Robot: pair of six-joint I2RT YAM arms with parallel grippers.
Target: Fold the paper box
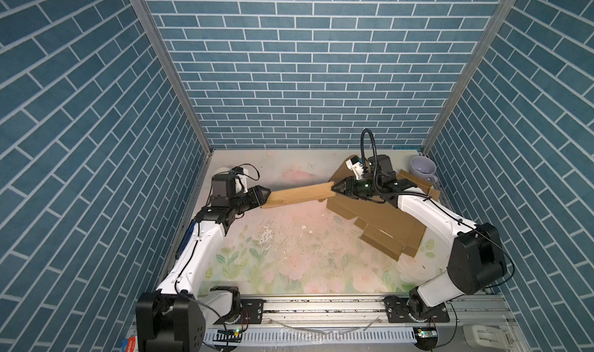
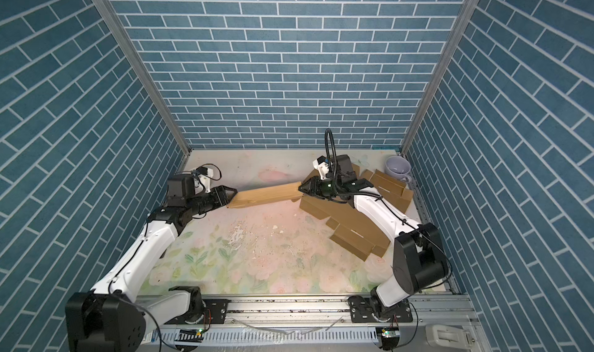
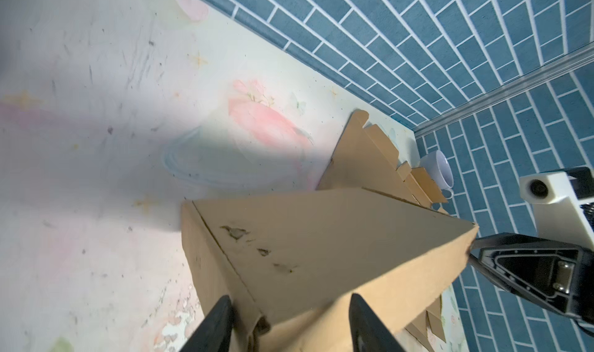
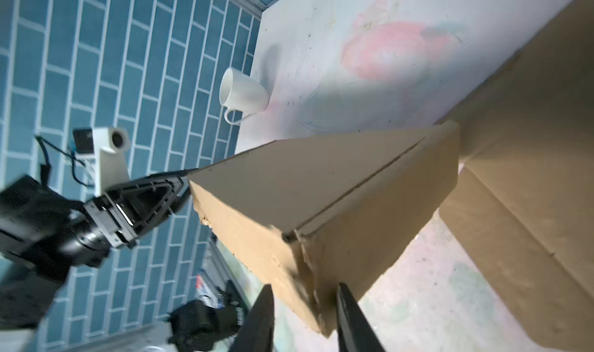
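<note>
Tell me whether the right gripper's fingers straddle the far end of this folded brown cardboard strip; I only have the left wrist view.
Observer: Yes. In the right wrist view its black fingers stand either side of the end corner of the folded brown cardboard strip. Whether the right gripper pinches it, I cannot tell.
Operator: Anything behind my left gripper?
Observer: A white ceramic mug stands on the pale floral table by the left wall, farther back than the left gripper.
Operator: And the rest of the sheet?
Observer: The flat brown cardboard sheet lies under the right arm, its tabbed end reaching toward the table's front.
</note>
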